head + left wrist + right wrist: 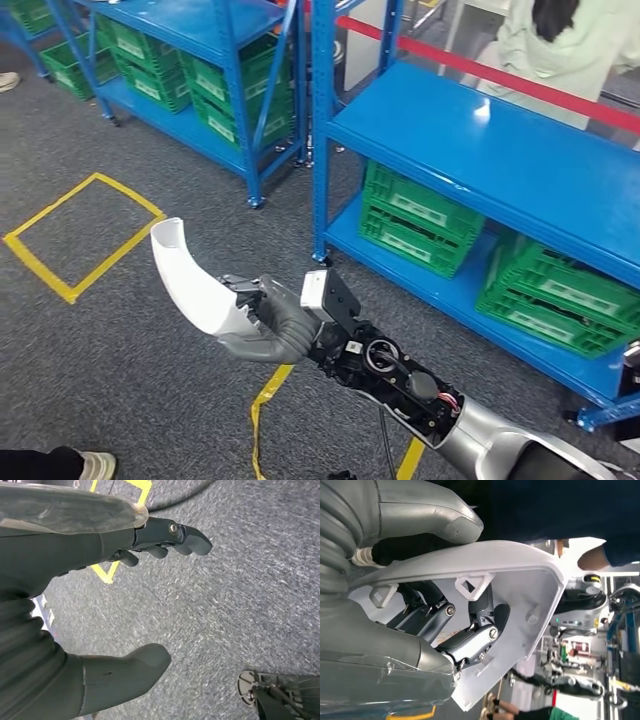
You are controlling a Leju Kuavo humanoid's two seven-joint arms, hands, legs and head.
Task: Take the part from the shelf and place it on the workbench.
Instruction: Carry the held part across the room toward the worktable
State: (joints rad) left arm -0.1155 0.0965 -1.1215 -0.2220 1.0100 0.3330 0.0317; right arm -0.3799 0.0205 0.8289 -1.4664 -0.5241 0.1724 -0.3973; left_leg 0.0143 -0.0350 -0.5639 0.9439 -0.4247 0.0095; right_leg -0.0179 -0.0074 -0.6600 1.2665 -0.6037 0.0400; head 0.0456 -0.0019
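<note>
While gripped at its lower end by the right hand (275, 325), the white curved plastic shell part (185, 275) juts toward the left centre of the head view, above open grey carpet (113, 340). Blue steel shelving (483, 150) with green slotted crates (419, 220) fills the upper right. Yellow floor tape (75, 235) lies at left. Left hand (94, 610): fingers apart, holding nothing.

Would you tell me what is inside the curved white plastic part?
The right hand's dark fingers curl inside the curved white plastic part, beside moulded clips. Its far end is hidden.
</note>
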